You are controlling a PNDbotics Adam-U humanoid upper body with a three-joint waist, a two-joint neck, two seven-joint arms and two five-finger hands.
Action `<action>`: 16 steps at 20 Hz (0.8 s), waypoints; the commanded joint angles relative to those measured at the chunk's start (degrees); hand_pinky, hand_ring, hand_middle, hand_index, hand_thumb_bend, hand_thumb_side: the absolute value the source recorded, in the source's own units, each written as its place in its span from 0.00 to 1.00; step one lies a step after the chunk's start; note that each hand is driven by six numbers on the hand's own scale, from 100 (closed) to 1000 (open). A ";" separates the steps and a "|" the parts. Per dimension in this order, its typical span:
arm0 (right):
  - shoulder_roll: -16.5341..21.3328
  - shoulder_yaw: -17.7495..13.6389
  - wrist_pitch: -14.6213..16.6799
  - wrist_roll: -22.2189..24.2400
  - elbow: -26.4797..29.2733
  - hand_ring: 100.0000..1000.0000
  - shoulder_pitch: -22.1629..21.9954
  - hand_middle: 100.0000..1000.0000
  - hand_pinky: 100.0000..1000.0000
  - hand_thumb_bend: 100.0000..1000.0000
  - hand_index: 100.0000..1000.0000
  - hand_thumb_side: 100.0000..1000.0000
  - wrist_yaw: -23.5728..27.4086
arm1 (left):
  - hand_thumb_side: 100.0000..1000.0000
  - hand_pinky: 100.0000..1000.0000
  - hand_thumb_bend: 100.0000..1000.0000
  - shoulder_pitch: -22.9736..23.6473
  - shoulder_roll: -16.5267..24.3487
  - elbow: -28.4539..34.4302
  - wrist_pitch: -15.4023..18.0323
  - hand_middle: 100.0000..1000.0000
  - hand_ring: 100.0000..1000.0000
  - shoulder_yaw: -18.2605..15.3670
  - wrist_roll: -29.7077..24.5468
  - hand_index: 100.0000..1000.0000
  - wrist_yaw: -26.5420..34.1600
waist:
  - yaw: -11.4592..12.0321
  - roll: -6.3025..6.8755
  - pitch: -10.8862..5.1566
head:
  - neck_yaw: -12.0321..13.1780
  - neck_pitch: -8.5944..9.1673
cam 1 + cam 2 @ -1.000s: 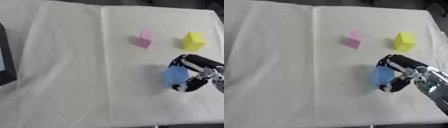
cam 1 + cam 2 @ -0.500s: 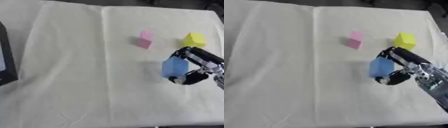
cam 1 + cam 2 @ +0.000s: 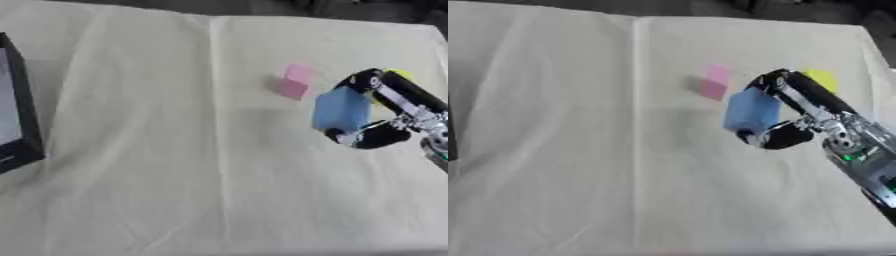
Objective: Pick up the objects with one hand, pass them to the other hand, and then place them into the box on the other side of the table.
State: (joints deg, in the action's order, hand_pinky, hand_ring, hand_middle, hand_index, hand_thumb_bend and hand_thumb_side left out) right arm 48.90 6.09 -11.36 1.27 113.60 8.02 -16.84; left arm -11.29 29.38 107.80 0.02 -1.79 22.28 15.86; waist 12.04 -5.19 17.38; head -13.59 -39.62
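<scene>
Currently right hand (image 3: 378, 115) pinching blue block (image 3: 340, 110), raised off cloth (image 3: 157, 150) | left hand out of view | handover pending | pink block (image 3: 295, 82), yellow block (image 3: 822, 79) unpicked | box (image 3: 17, 110) far left, nothing visibly dropped in

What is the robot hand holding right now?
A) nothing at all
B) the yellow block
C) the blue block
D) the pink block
C: the right robot hand has its fingers and thumb curled round the blue block, while the pink block lies apart on the cloth and the yellow block sits behind the fingers.
</scene>
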 commanded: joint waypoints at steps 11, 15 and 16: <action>-4.72 6.44 4.50 -5.01 0.99 0.43 9.21 0.27 0.75 0.20 0.37 0.00 -16.72 | 0.90 0.77 0.24 -8.43 9.85 6.75 -24.74 0.77 0.74 11.00 -9.93 0.89 0.35 | 0.57 1.57 -2.23 | 2.52 0.35; -5.71 8.38 6.35 -5.82 0.99 0.43 11.42 0.28 0.75 0.23 0.38 0.00 -22.46 | 0.88 0.77 0.25 -12.29 11.25 6.79 -32.26 0.77 0.74 14.45 -14.40 0.88 1.66 | 0.51 1.92 -2.51 | 3.28 0.48; -6.02 8.84 6.71 -5.91 0.99 0.43 11.94 0.28 0.75 0.23 0.38 0.00 -23.50 | 0.85 0.77 0.26 -13.17 11.31 6.79 -33.78 0.76 0.74 15.17 -15.02 0.87 2.03 | 0.49 2.01 -2.59 | 3.53 0.55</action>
State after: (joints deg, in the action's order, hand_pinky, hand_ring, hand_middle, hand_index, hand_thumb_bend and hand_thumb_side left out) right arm 42.21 14.90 -5.30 -4.43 113.69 19.24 -38.63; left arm -23.60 38.66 113.56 -31.82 12.88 8.22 17.51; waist 12.56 -3.54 16.12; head -10.38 -39.62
